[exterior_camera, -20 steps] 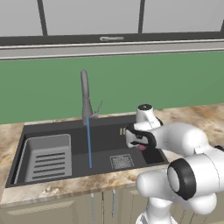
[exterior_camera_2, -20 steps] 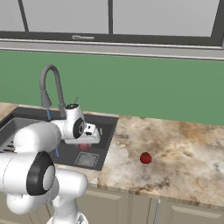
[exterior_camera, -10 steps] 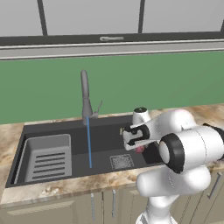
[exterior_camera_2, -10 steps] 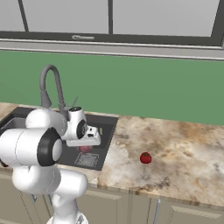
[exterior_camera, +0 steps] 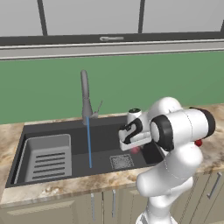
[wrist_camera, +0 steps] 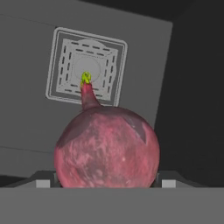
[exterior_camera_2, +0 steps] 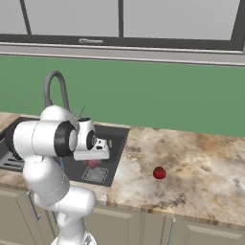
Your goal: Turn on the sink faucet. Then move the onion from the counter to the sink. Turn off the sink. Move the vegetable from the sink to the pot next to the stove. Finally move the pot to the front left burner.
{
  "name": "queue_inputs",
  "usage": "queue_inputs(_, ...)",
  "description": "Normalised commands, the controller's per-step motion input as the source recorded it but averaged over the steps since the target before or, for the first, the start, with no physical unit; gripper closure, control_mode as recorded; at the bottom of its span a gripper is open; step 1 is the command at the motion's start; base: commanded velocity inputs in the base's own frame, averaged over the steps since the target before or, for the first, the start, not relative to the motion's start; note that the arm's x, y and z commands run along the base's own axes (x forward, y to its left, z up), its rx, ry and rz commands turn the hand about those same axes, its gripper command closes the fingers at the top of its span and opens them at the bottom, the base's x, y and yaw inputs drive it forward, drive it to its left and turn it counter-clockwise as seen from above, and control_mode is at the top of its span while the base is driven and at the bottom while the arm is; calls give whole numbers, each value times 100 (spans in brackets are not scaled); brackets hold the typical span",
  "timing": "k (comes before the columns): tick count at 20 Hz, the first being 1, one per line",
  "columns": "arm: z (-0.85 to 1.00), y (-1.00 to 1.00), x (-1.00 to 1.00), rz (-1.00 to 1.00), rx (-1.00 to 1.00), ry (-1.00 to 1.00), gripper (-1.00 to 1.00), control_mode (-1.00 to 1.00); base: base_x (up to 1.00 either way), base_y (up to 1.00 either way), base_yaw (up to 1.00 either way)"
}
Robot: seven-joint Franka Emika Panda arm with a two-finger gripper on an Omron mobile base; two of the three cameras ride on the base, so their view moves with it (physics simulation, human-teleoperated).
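The onion (wrist_camera: 107, 148), a reddish ball with a green-tipped stalk, sits between my gripper's (wrist_camera: 104, 183) fingers, which are shut on it. The gripper (exterior_camera: 134, 146) hangs low over the right part of the dark sink (exterior_camera: 103, 135), just above the square drain grate (wrist_camera: 86, 65). From the right, the onion (exterior_camera_2: 93, 163) peeks out under the hand (exterior_camera_2: 94, 158). The sink faucet (exterior_camera: 85, 96) stands behind the basin, with a thin blue stream of water (exterior_camera: 89, 144) falling from it. The counter (exterior_camera_2: 201, 162) stretches off to the right. The pot and the stove are out of view.
A slotted grey tray insert (exterior_camera: 47, 156) fills the sink's left part. Another small red round thing (exterior_camera_2: 159, 172) lies on the counter right of the sink. A green wall and a window ledge stand behind.
The arm's elbow has swung up and over, and the hand with the onion has shifted slightly left above the sink. Water keeps running.
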Motion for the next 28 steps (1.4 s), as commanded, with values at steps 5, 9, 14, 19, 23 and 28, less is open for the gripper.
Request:
queue_inputs(5, -31, 6, 18, 0, 1, 0, 100, -100, 0, 0, 0)
queue_inputs(9, -26, 2, 16, 0, 0, 0, 100, -100, 0, 0, 0)
queue_inputs(14, -17, 2, 8, 0, 0, 0, 100, -100, 0, 0, 0)
queue_inputs(19, -15, 0, 3, 0, -1, 0, 100, -100, 0, 0, 0)
queue_inputs(23, -24, 0, 6, 0, 0, 0, 100, -100, 0, 0, 0)
queue_inputs(28, -23, 1, 13, 0, 0, 0, 100, -100, 0, 0, 0)
